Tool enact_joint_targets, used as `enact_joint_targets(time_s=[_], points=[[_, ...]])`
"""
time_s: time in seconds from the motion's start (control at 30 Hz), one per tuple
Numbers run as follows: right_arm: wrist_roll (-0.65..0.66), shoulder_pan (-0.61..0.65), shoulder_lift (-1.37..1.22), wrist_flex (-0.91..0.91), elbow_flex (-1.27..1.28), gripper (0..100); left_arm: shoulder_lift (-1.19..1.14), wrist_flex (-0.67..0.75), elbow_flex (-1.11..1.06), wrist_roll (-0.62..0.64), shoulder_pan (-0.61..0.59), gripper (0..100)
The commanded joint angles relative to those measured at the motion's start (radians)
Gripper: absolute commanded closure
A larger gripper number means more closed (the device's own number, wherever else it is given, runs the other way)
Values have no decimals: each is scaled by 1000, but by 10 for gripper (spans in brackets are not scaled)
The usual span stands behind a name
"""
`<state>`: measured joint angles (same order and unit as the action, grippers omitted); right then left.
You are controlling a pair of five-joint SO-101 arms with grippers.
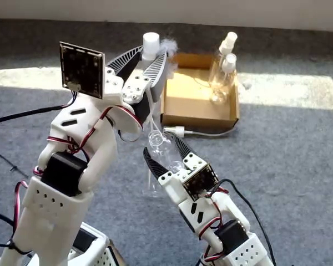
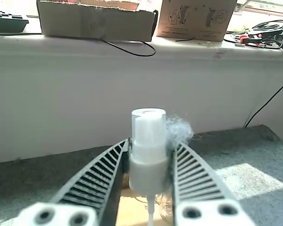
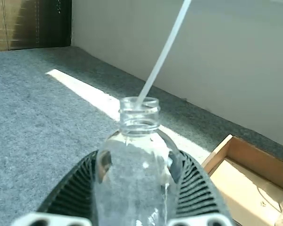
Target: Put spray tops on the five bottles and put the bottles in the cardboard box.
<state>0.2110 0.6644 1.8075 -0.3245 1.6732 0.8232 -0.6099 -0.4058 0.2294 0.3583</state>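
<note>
My left gripper [image 1: 149, 62] is shut on a white spray top [image 2: 148, 150], held high near the cardboard box [image 1: 197, 100]. Its thin dip tube [image 3: 160, 56] hangs down into the open neck of a clear bottle [image 3: 137, 160]. My right gripper [image 1: 164, 156] is shut on that upright bottle [image 1: 157, 160], in front of the box. Two clear bottles with spray tops [image 1: 225, 66] stand in the box at its far right. Another spray top [image 1: 180, 132] with its tube lies on the carpet by the box's front edge.
Grey carpet [image 1: 288, 166] covers the floor, with a sunlit strip beside the box. A white wall [image 2: 132, 80] rises behind, with a ledge holding cardboard boxes and cables. Arm cables trail at the left.
</note>
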Motion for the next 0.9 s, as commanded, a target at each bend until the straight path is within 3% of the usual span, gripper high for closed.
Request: enact_joint_targets(time_s=[0.0, 0.1, 0.4, 0.7, 0.87], points=[[-6, 2, -1, -8, 105, 995, 31, -3, 21, -2, 4, 994], [-6, 2, -1, -8, 105, 995, 73, -3, -50, -2, 7, 994], [-14, -1, 4, -8, 97, 995, 202, -2, -344, -2, 179, 994], [-155, -165, 5, -7, 97, 995, 308, 2, -504, -8, 183, 991], [-158, -168, 5, -7, 101, 995, 314, 3, -510, -57, 189, 957]])
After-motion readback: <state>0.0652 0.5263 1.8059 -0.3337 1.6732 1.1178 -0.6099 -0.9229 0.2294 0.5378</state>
